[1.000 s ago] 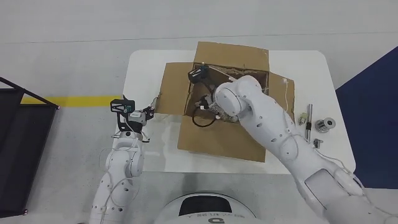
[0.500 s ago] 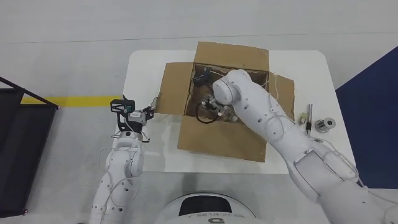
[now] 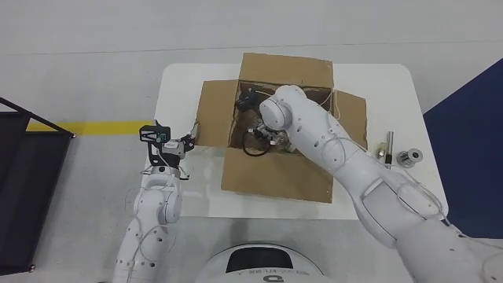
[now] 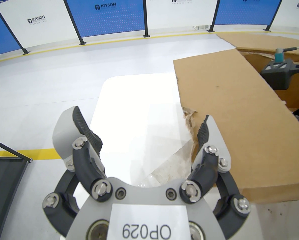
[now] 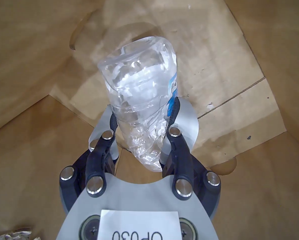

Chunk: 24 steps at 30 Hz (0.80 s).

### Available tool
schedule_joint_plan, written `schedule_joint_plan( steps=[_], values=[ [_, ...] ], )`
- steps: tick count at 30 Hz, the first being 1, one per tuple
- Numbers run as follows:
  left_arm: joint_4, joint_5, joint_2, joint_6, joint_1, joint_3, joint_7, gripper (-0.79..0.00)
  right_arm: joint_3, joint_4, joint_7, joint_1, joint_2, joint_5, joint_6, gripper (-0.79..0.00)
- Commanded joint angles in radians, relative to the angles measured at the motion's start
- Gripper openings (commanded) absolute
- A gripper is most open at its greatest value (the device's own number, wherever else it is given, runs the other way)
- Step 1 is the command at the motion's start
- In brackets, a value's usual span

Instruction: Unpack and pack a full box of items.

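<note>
Bottle: in box, clamped between right fingers, body jutting past their tips.
Left fingers: apart, beside box's left flap.

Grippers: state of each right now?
Left gripper: open, empty.
Right gripper: shut on bottle, inside box.

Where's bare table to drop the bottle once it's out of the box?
Far left corner of the table, between the box's left flap and the edge; far right corner, beyond the right flap. Crowded: the right edge near the metal rod and pulley; the left gripper hovers mid-left.
</note>
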<state>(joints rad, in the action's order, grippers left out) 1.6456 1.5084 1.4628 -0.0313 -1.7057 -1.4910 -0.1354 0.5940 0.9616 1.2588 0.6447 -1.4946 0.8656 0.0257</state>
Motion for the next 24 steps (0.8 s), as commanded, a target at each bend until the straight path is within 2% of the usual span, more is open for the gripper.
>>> schedule_joint_plan(
  steps=[1,8,14,19,24],
  values=[
    [0.0,0.0,0.0,0.0,0.0,0.0,0.0,0.0,-0.009,0.018,-0.001,0.0,-0.005,0.01,0.001,-0.785],
    [0.0,0.0,0.0,0.0,0.0,0.0,0.0,0.0,0.026,0.143,0.012,0.025,0.007,0.016,0.009,-0.785],
    [0.0,0.0,0.0,0.0,0.0,0.0,0.0,0.0,0.128,0.329,0.002,0.105,0.049,0.029,0.03,-0.785],
    [0.0,0.0,0.0,0.0,0.0,0.0,0.0,0.0,0.269,0.535,0.01,0.231,0.102,0.046,0.022,-0.785],
    [0.0,0.0,0.0,0.0,0.0,0.0,0.0,0.0,0.463,0.792,-0.034,0.414,0.155,0.002,-0.042,-0.785]
  ],
)
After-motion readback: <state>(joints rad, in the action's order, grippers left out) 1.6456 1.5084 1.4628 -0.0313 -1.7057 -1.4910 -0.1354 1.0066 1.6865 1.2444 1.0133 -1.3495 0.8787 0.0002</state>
